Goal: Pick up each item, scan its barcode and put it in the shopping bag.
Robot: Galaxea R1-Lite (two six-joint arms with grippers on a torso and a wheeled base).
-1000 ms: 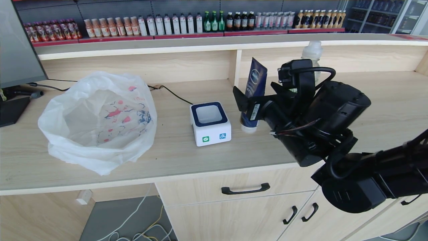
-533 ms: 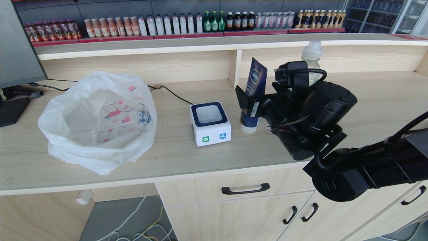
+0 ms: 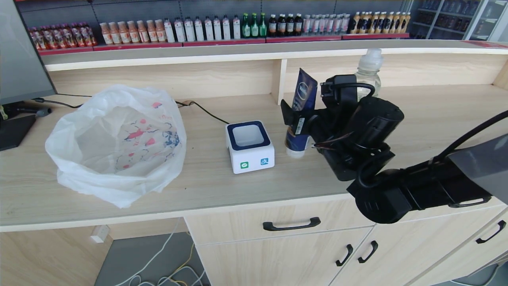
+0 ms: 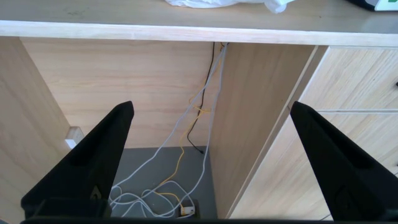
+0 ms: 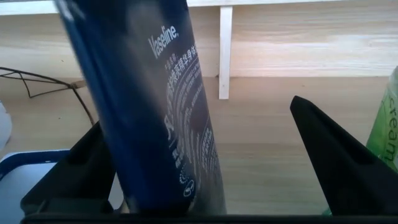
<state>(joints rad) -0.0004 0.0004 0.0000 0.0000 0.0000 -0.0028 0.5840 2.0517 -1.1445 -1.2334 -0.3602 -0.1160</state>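
1. While spread wide and gripping nothing, straddles the dark blue tube (image 3: 303,93) with the right end effector (image 3: 297,118), one finger on each side.
2. Shows this tube upright on its cap on the surface (image 3: 206,186), just beside the white scanner (image 3: 249,146).
3. Places a clear bottle (image 3: 369,67) behind the right arm, near the back of the surface.
4. Finds the shopping bag (image 3: 115,143) open on the surface, left of the scanner, well apart from the tube.
5. Hangs the left end effector (image 4: 205,168) below the surface edge, fingers wide apart with nothing between, above loose cables (image 4: 168,186) on the floor.
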